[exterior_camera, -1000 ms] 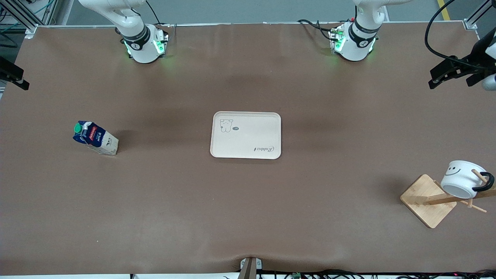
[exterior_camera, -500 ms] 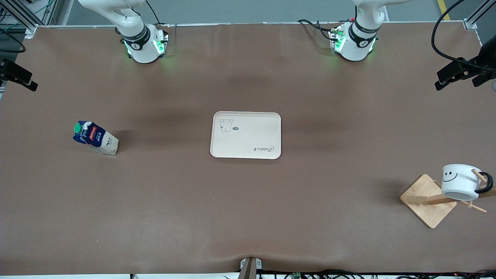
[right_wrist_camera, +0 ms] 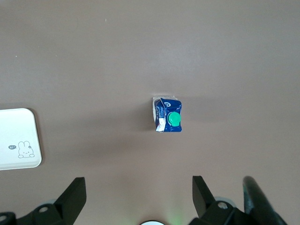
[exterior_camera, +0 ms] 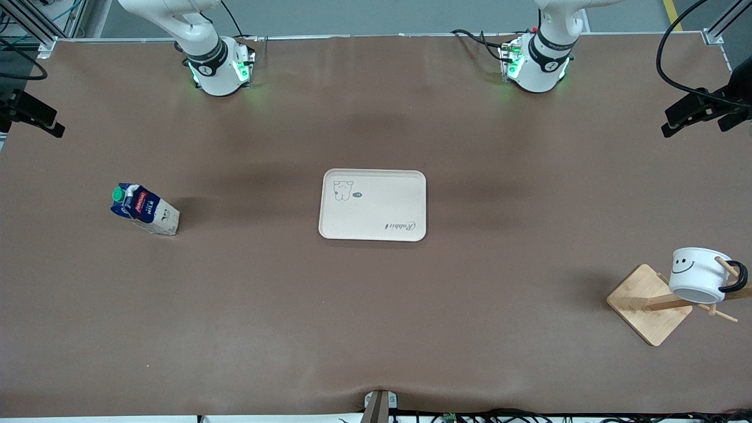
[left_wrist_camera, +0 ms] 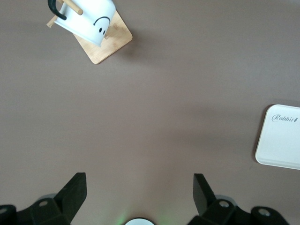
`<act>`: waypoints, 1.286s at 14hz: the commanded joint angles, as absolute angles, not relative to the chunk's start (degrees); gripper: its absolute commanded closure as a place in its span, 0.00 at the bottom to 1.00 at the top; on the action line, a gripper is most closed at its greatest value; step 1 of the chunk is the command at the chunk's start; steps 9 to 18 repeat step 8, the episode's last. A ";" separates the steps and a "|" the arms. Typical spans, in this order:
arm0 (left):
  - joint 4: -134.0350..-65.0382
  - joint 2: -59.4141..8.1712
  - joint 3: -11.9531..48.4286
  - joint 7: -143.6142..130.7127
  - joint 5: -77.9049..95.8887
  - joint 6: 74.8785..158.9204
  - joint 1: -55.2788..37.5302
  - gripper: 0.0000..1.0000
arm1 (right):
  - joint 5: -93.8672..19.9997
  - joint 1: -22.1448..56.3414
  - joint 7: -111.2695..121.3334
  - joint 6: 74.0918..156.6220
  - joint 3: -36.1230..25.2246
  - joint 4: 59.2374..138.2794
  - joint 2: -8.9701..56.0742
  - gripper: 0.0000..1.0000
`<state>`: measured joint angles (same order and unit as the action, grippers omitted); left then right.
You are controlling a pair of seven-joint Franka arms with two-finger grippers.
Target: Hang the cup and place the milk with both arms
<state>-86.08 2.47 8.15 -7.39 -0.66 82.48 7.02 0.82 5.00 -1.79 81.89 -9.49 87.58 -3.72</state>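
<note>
The cup [exterior_camera: 697,274], white with a black smiley face, hangs by its black handle on a peg of a wooden rack [exterior_camera: 646,305] at the left arm's end of the table; it also shows in the left wrist view [left_wrist_camera: 86,18]. The milk [exterior_camera: 144,210], a dark blue carton with a green cap, stands on the table toward the right arm's end and shows in the right wrist view [right_wrist_camera: 168,115]. My left gripper [exterior_camera: 675,120] [left_wrist_camera: 139,187] is open and empty, high over the table's edge. My right gripper [exterior_camera: 47,120] [right_wrist_camera: 139,187] is open and empty, high above the milk.
A cream tray [exterior_camera: 372,204] with a rabbit drawing lies flat at the table's middle, between the milk and the rack; its edge shows in both wrist views [left_wrist_camera: 281,136] [right_wrist_camera: 16,138]. The rack's wooden base [left_wrist_camera: 105,42] sits near the table's corner.
The cup has swung from tilted to hanging straighter on the peg. The left gripper has drawn away toward the table's edge. The right gripper has shifted slightly inward.
</note>
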 commanded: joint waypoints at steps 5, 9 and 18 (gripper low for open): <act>-84.90 1.93 8.17 -10.37 -0.44 82.35 7.12 0.00 | 1.05 4.49 -2.81 80.77 -9.76 87.01 -3.96 0.00; -84.90 2.02 8.17 -10.37 -0.44 82.18 7.12 0.00 | 1.05 3.87 -2.81 80.86 -9.84 86.92 -3.87 0.00; -84.90 2.02 8.17 -10.37 -0.44 82.18 7.12 0.00 | 1.05 3.87 -2.81 80.86 -9.84 86.92 -3.87 0.00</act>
